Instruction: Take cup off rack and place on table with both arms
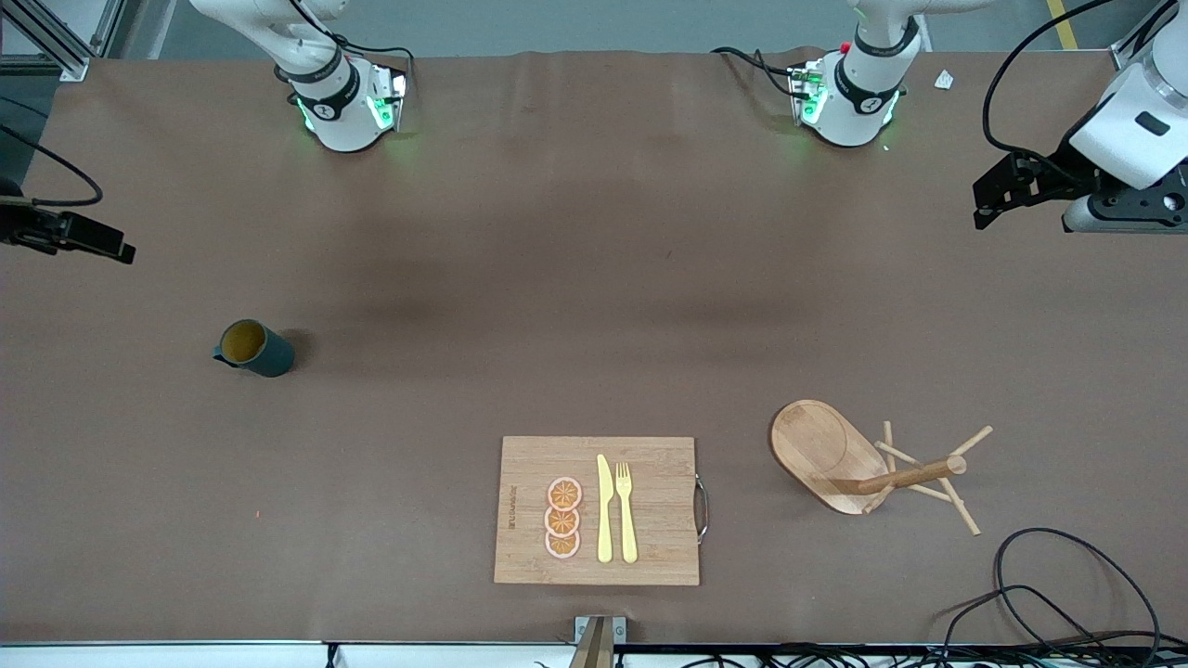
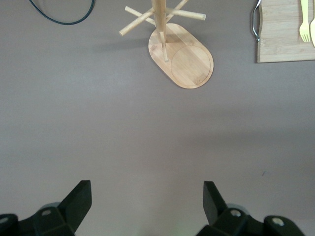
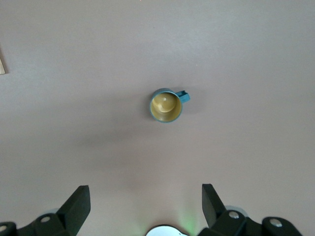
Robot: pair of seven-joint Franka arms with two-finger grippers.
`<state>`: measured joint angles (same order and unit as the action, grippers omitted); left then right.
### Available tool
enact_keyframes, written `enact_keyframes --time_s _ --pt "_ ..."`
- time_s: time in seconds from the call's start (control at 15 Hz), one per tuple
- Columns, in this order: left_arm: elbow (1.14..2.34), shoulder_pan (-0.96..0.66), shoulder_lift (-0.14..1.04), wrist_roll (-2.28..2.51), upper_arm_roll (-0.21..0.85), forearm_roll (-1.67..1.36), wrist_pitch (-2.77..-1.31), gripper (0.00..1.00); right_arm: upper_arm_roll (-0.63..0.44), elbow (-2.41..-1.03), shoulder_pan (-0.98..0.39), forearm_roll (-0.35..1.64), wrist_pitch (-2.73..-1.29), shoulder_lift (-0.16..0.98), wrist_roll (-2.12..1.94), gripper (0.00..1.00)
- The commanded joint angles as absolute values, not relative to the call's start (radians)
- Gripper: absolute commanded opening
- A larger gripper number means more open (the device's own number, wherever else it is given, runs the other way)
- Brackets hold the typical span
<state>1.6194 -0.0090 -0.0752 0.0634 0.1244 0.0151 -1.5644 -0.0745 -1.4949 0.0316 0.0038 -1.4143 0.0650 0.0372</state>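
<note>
The cup (image 1: pixel 253 348) stands upright on the table (image 1: pixel 594 278), under our spread, empty right gripper (image 3: pixel 142 206); our left gripper (image 2: pixel 147 206), equally wide, waits over bare table near the rack (image 1: pixel 854 459).

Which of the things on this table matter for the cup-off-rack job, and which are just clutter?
Job:
cup, upright on the table
rack, no cup on it
left gripper, open
right gripper, open

Lying about:
cutting board
knife
fork
orange slices
cable
</note>
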Motion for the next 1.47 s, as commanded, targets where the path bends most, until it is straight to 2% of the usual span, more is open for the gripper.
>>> enact_keyframes --time_s 0.0,0.4,0.67,0.8,1.0,1.4 --pt "1.612 -0.003 -0.087 0.077 0.127 0.034 -1.562 1.0 -0.071 -1.428 0.032 -0.023 -1.379 0.092 0.031 1.0" --pt "1.605 -0.003 -0.087 0.072 0.127 0.034 -1.554 1.0 -0.068 -1.433 0.029 -0.003 -1.35 0.094 0.04 1.0" --pt "1.551 -0.003 -0.058 0.071 0.121 0.035 -1.525 1.0 -0.069 -1.437 0.006 -0.006 -1.327 0.078 0.052 1.0" --pt "1.551 -0.003 -0.057 0.071 0.121 0.037 -1.523 1.0 -0.069 -1.489 0.0 -0.006 -1.336 0.034 0.052 1.0" --pt "1.548 -0.003 -0.057 0.066 0.12 0.054 -1.525 1.0 -0.071 -1.647 0.003 -0.006 -1.419 -0.098 0.052 1.0" --pt "1.546 0.003 -0.058 0.057 0.12 0.051 -1.523 1.0 -0.077 -1.66 0.008 -0.008 -1.427 -0.129 0.048 1.0"
